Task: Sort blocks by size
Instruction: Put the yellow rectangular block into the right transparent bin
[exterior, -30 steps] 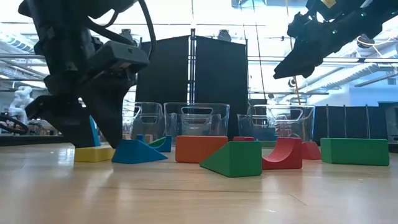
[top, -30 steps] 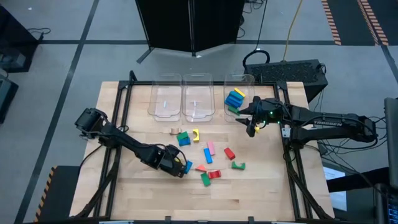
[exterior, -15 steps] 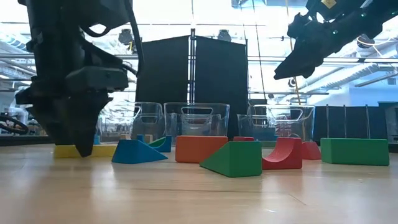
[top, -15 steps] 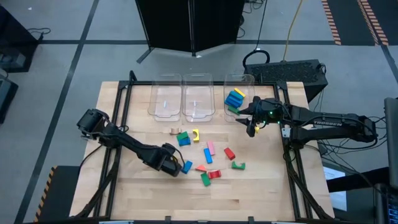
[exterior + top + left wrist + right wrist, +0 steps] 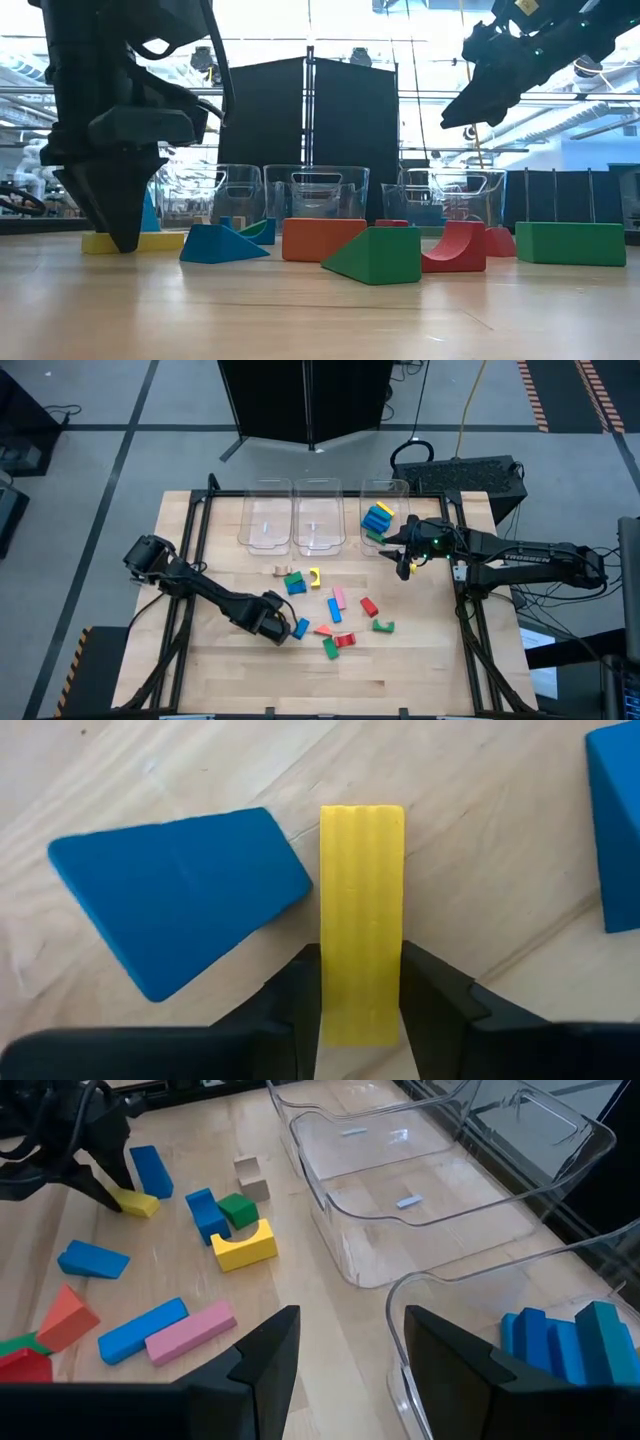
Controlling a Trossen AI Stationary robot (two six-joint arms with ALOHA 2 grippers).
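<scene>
Table (image 5: 220, 670): pale wood, dark frame rails along its left and right sides; bare wood across the near strip and the left part.

Bins: three clear plastic ones in a row at the far edge. Left bin (image 5: 265, 520) and middle bin (image 5: 319, 520) hold no blocks. Right bin (image 5: 385, 495) holds stacked blue, green and yellow blocks (image 5: 377, 520).

Right arm: reaches in from the right; right gripper (image 5: 402, 563) hangs above the table just near of the right bin, jaws parted, holding nothing.

Left arm: reaches in from the left edge; left gripper (image 5: 281, 628) is down at the table in the near-left part of the scatter, its fingers (image 5: 300, 1005) pressed to both long sides of a yellow block (image 5: 362, 920).

Yellow block: narrow, flat, rectangular, lying on the wood, one end between the fingers. A blue wedge (image 5: 175, 895) lies just beside it, very close; another blue block (image 5: 615, 820) lies near on the opposite side, apart.

Loose blocks, middle of the table: a blue bar (image 5: 334, 610) and pink bar (image 5: 339, 597) side by side; a green, blue and yellow-arch cluster (image 5: 300, 579); a small tan cube (image 5: 279, 571); an orange wedge (image 5: 323, 629); red (image 5: 368, 606) and green (image 5: 383, 625) pieces toward the right; green (image 5: 330, 648) and red (image 5: 345, 639) ones nearest.
</scene>
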